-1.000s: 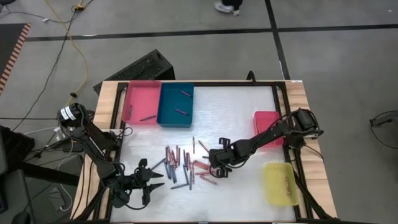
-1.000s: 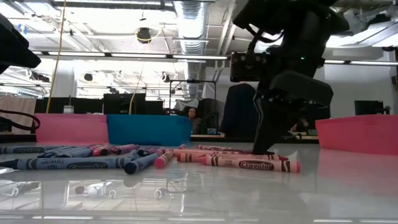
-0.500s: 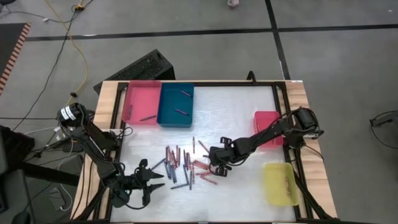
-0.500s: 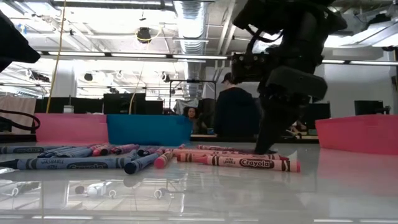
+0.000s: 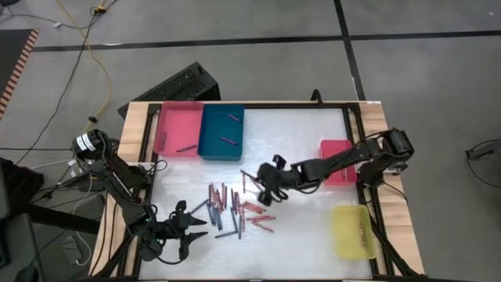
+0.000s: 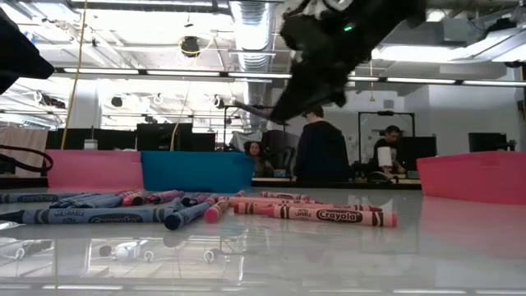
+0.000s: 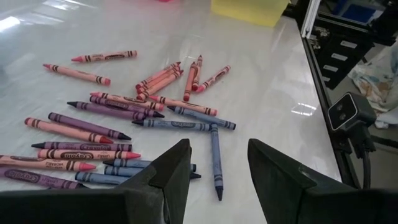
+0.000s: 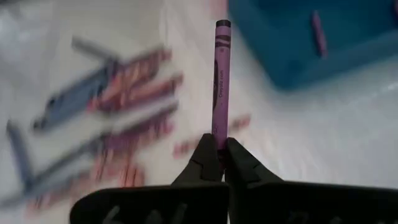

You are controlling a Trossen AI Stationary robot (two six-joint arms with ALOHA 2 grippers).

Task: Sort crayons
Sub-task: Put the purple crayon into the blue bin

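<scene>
Early stage: right tool (image 8: 216, 155) pinches a purple crayon (image 8: 219, 84); left tool (image 7: 214, 168) open, idle; most crayons (image 5: 231, 207) unsorted on surface (image 5: 297, 141).

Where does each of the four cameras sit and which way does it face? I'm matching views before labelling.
High: overhead, looking straight down on the table, both arms, the crayon pile.
Low: at table-top height, level across the crayons into the room; right arm overhead.
Left wrist: on the left arm near the table's front edge, past the open left tool.
Right wrist: past the right tool, shut on a purple crayon.
Shared: high and right wrist both show the blue tray.
</scene>
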